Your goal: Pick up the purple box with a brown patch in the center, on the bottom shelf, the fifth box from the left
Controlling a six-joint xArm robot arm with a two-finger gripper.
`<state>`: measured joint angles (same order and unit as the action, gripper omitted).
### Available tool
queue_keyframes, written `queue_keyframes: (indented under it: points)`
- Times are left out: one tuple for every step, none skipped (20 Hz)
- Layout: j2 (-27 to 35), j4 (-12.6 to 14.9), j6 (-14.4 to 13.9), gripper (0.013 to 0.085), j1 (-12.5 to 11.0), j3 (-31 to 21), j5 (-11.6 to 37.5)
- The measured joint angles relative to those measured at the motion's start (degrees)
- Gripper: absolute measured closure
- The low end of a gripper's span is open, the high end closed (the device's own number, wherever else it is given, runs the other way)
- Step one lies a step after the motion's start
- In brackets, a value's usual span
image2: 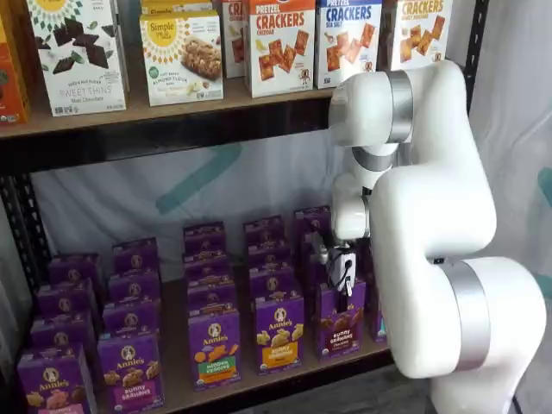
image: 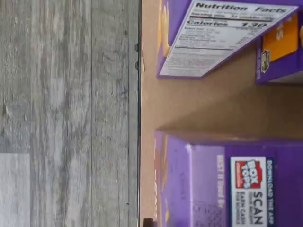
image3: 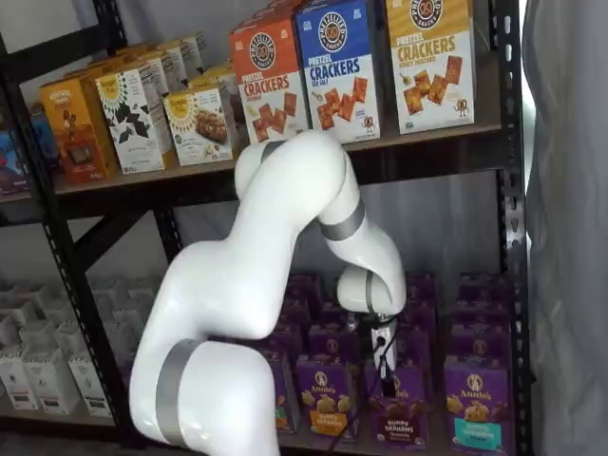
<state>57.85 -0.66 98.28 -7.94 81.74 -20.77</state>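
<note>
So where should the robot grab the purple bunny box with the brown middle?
By its top end, coming from above. The Bunny Grahams box stands upright at the bottom shelf's front edge, neighbours close beside it, so only its narrow top is free. The gripper hangs right there.

A purple box (image: 227, 179) bearing a Box Tops label stands on the brown shelf board (image: 199, 106), beside another purple carton (image: 213, 38) showing its Nutrition Facts panel; grey wood-grain floor (image: 66, 113) lies beyond the board's edge.

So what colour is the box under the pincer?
Purple box, brown centre patch; clearest in a shelf view.
</note>
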Motion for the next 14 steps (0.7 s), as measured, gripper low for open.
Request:
queue_keyframes:
  points:
    - [-0.1,0.0,0.0,0.0410,0.0,-0.1,-0.1]
    - [-0.1,0.1,-0.1,0.0410,0.0,-0.1,-0.1]
    - [-0.2,0.0,0.0,0.0450,0.0,-0.2,-0.2]
    - [-0.3,-0.1,0.1,0.0450,0.1,-0.2,-0.2]
    - [-0.3,-0.2,0.1,0.0490,0.1,-0.3,-0.2]
    - [-0.4,-0.2,0.1,0.0490,0.1,-0.4,-0.1]
    - [-0.4,-0.2,0.0,0.0490,0.1,-0.5,-0.1]
    - [-0.5,-0.1,0.0,0.0490,0.1,-0.6,0.0]
    - [-0.5,-0.2,0.0,0.0490,0.2,-0.6,0.0]
    - [-0.6,-0.2,0.0,0.0490,0.2,-0.7,0.0]
    - [-0.7,-0.2,0.0,0.0490,0.2,-0.8,0.1]
    - [-0.7,-0.2,0.0,0.0490,0.2,-1.0,0.1]
    - [-0.8,-0.1,-0.1,0.0490,0.2,-1.1,0.2]
    - [-0.9,0.1,-0.2,0.0490,0.2,-1.3,0.2]
